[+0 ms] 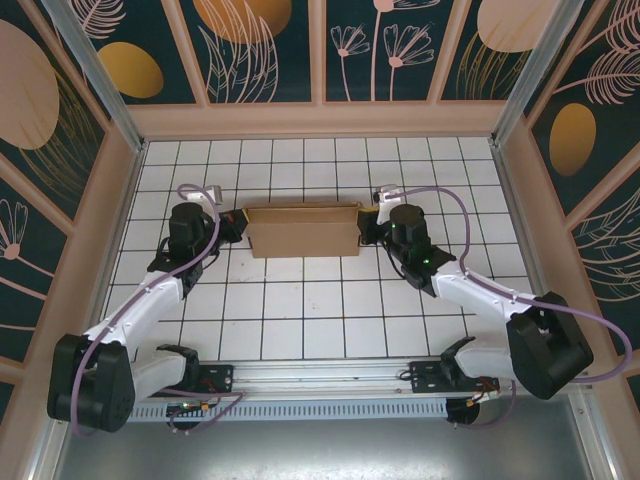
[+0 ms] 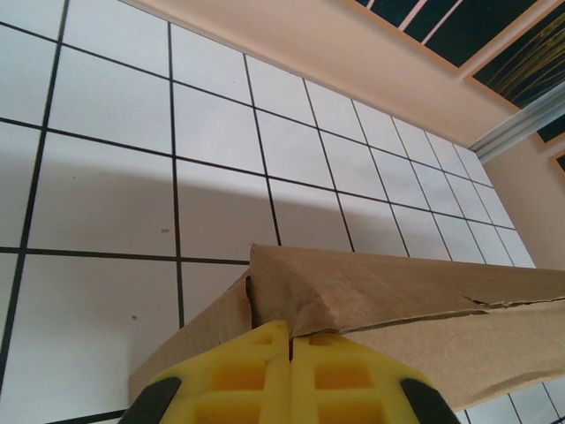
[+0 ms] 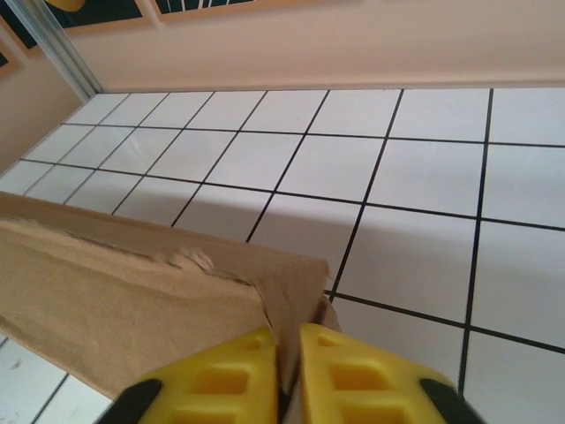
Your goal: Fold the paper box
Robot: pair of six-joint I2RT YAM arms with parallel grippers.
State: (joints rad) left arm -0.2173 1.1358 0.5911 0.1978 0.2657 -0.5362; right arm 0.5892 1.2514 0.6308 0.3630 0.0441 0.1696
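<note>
The paper box (image 1: 300, 231) is brown cardboard, folded into a shallow rectangular shape on the white tiled floor between the two arms. My left gripper (image 1: 238, 228) is at the box's left end. In the left wrist view its yellow fingers (image 2: 290, 340) are pressed together, shut on the corner of the paper box (image 2: 397, 291). My right gripper (image 1: 366, 228) is at the box's right end. In the right wrist view its fingers (image 3: 290, 343) stand a little apart, with the end wall of the paper box (image 3: 132, 300) in the narrow gap between them.
The white tiled floor (image 1: 300, 310) is ringed by tan walls (image 1: 320, 120), with metal posts in the back corners. A metal rail (image 1: 330, 375) carrying the arm bases runs along the near edge. Purple cables loop off both arms.
</note>
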